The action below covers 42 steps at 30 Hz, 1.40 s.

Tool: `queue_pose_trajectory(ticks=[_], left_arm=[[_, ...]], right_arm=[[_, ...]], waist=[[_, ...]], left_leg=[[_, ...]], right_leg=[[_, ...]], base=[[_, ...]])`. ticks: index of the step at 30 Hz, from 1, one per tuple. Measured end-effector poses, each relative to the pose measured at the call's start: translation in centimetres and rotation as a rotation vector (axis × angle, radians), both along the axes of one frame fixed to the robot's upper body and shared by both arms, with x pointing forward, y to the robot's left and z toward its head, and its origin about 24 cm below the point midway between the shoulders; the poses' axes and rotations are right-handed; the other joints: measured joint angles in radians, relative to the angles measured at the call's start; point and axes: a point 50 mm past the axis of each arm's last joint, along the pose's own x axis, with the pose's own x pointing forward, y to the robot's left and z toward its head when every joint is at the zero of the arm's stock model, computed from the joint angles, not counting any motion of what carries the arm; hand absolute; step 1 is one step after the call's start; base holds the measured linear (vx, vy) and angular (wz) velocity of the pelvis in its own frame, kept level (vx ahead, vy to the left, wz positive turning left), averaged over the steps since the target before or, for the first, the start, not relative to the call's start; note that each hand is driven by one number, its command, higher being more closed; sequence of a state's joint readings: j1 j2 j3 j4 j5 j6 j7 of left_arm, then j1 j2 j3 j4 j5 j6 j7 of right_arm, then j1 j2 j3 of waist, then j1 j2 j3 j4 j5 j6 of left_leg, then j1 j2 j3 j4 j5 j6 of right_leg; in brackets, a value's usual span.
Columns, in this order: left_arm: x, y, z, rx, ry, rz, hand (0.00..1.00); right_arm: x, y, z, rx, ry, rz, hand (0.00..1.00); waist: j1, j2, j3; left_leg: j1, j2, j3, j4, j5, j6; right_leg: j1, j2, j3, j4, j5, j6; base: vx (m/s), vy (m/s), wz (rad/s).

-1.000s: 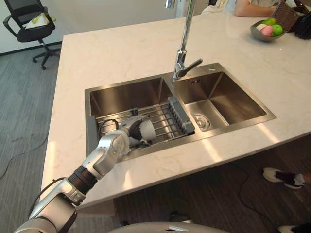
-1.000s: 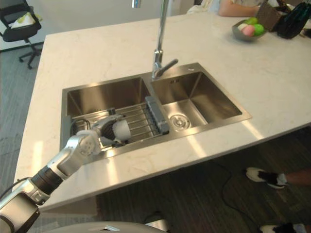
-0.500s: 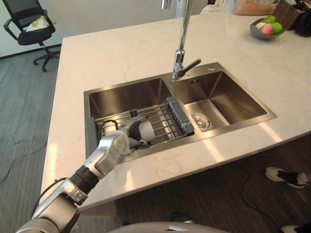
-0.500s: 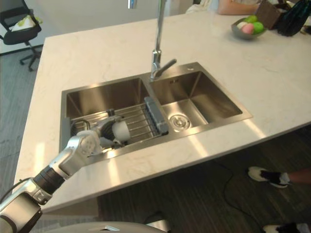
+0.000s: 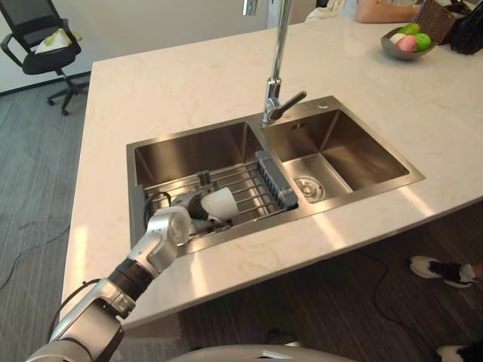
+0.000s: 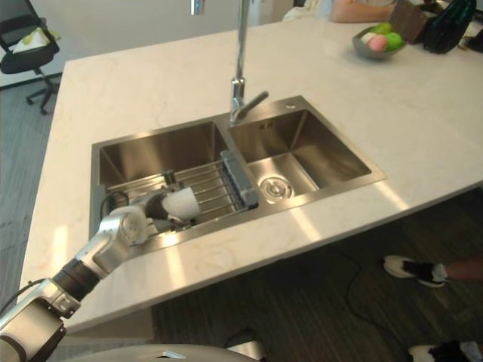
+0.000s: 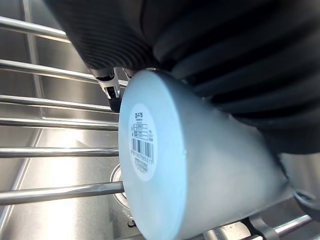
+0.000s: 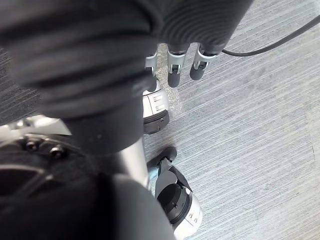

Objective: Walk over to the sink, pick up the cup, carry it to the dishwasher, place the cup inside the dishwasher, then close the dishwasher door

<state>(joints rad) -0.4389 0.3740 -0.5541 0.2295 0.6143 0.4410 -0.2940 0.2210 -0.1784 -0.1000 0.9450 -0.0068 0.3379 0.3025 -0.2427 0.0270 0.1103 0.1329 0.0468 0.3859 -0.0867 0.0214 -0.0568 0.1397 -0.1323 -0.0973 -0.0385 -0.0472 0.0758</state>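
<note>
The left hand (image 5: 189,213) is still open at a smooth white tapered cup (image 5: 220,204), lying on its side on the steel-rod rack (image 5: 247,188) in the left basin of the brushed stainless sink (image 5: 332,136). The right hand (image 8: 172,65) is seen relaxed above grey ribbed floor (image 8: 260,125). Fruit (image 5: 411,41) is held in a grey bowl (image 5: 400,54) on the marbled counter (image 5: 189,83).

The left arm comes in from the lower left, elbow bent, with the silver-grey forearm stretched forward and the dark-covered wrist tipped down. The left hand (image 5: 179,220) has its fingers spread open around a white cup (image 5: 219,205) (lying tilted on its side). The right hand (image 8: 174,70) hangs low, its fingers loose and nearly straight.
</note>
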Motion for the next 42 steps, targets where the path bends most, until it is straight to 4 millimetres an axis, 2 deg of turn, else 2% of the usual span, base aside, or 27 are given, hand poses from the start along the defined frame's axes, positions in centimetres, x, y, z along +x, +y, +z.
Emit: queue_pose_trajectory(ticks=[8, 9, 22, 28, 37, 39, 42], left_arm=[[0.1, 0.1, 0.0, 0.107, -0.016, -0.034, 0.0], [0.1, 0.1, 0.0, 0.125, -0.014, -0.042, 1.0], [-0.1, -0.5, 0.3, 0.254, 0.045, -0.103, 1.0], [-0.1, -0.5, 0.1, 0.216, 0.057, -0.095, 1.0], [-1.1, 0.2, -1.2, -0.184, 0.05, 0.004, 1.0], [-1.8, -0.1, -1.3, -0.336, 0.047, 0.011, 1.0], [-2.3, 0.0, -1.2, -0.5, 0.047, 0.059, 1.0]], right_arm=[[0.3, 0.0, 0.1, -0.005, -0.004, 0.013, 0.0], [0.3, -0.1, 0.1, -0.006, -0.004, 0.016, 0.0], [0.6, -0.5, 0.2, -0.02, -0.001, 0.047, 0.0], [0.8, -0.8, 0.3, -0.019, -0.003, 0.058, 0.0], [0.7, -0.8, 0.3, -0.019, -0.001, 0.056, 0.0], [0.6, -0.7, 0.3, -0.017, -0.003, 0.052, 0.0], [0.5, -0.5, 0.1, -0.01, 0.004, 0.043, 0.0]], waist=[[-0.011, 0.002, 0.0], [-0.011, 0.003, 0.0], [-0.011, 0.01, 0.003], [-0.013, 0.023, 0.001], [-0.004, 0.021, 0.002], [-0.003, 0.022, 0.002], [0.014, 0.014, 0.007]], left_leg=[[0.005, 0.0, 0.0, 0.0, 0.001, 0.001], [0.005, 0.0, 0.0, 0.0, 0.001, 0.001], [0.003, 0.0, -0.002, 0.0, 0.002, 0.001], [0.004, 0.0, -0.004, 0.0, 0.004, 0.002], [0.001, -0.002, -0.013, 0.0, 0.007, 0.005], [-0.01, -0.002, -0.03, 0.0, 0.011, 0.006], [-0.01, 0.0, -0.031, 0.0, 0.013, 0.005]], right_leg=[[0.002, 0.0, 0.002, 0.003, 0.001, 0.003], [0.001, 0.0, 0.002, 0.004, 0.001, 0.003], [-0.002, 0.0, 0.003, 0.008, -0.001, 0.006], [-0.002, 0.0, 0.002, 0.011, -0.001, 0.007], [-0.002, -0.002, -0.006, 0.016, -0.002, 0.009], [-0.001, -0.002, -0.025, 0.016, -0.003, 0.009], [0.0, 0.0, -0.028, 0.015, -0.003, 0.009]], base=[[0.0, 0.0, 0.0], [0.0, 0.0, 0.0], [0.0, 0.0, 0.0], [0.0, 0.0, 0.0], [0.0, 0.0, 0.02], [0.0, -0.014, 0.2], [0.0, -0.009, 0.04]])
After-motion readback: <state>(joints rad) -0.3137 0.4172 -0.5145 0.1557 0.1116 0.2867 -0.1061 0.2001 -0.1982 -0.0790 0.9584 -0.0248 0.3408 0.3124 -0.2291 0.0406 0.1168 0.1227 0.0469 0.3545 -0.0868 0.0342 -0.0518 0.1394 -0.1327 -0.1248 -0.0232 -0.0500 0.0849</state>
